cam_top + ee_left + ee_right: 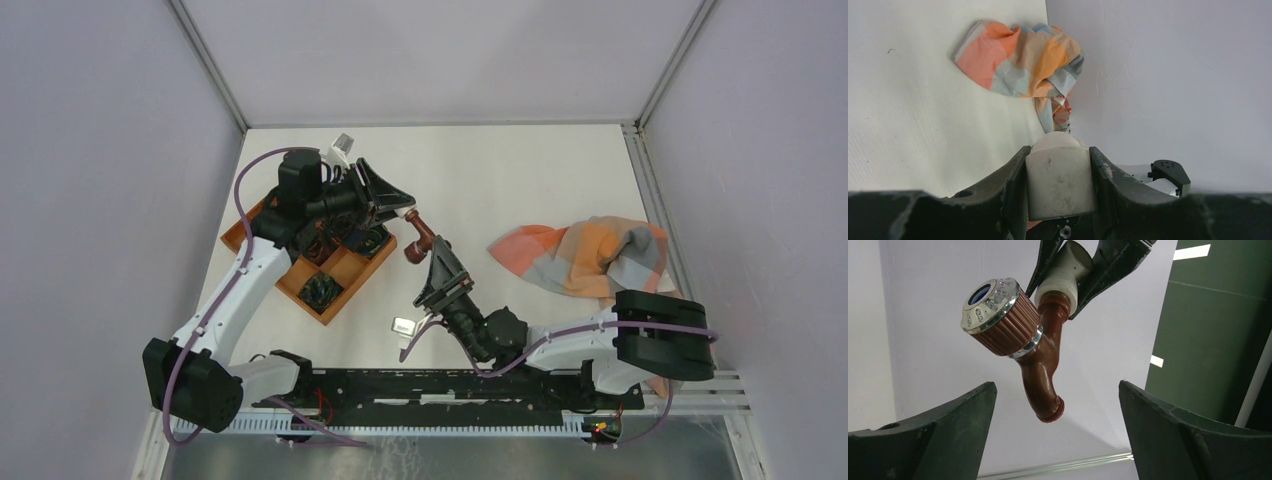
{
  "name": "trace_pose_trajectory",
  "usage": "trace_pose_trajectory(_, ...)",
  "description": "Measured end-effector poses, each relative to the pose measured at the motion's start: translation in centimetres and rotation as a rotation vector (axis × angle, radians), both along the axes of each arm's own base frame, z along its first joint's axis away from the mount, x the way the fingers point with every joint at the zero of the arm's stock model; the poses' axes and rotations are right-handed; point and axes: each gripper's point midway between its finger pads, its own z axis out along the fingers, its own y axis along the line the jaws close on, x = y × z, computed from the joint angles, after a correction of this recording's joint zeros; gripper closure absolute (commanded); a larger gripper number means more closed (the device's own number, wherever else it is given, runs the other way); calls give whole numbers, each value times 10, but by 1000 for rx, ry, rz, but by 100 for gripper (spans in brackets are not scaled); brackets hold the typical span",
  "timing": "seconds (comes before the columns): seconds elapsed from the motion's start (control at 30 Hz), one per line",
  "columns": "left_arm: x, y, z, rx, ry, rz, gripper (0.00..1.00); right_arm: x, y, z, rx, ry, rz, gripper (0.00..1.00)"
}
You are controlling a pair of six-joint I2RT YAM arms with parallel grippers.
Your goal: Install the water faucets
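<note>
The water faucet (421, 240) is a reddish-brown bent tap with a silvery knob marked blue (990, 302). It hangs above the table in mid-air. My left gripper (403, 206) is shut on its pale end fitting (1060, 179), which also shows in the right wrist view (1064, 277) between the left fingers (1113, 262). My right gripper (440, 254) is open and empty just below the tap. In the right wrist view the spout (1044, 385) hangs between my right gripper's (1056, 386) spread jaws without touching them.
An orange-brown compartment tray (352, 268) with dark parts lies under the left arm. A checked orange and grey cloth (585, 255) is crumpled at the right, also seen in the left wrist view (1018, 60). A small silvery camera is mounted on the right arm.
</note>
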Motion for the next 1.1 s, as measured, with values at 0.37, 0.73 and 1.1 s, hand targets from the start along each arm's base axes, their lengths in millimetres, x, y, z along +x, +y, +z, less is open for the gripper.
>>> trace_pose_trajectory(0.37, -5, -2, 2, -12, 2, -30, 98, 14, 18, 1, -6, -24, 19, 33)
trace_pose_trajectory(0.73, -5, -1, -3, -15, 4, -34, 98, 19, 23, -5, 148, 139, 78, 77)
trace_pose_trajectory(1.1, -4, -6, 11, -70, -84, -75, 98, 24, 21, 9, 914, 838, 414, 85)
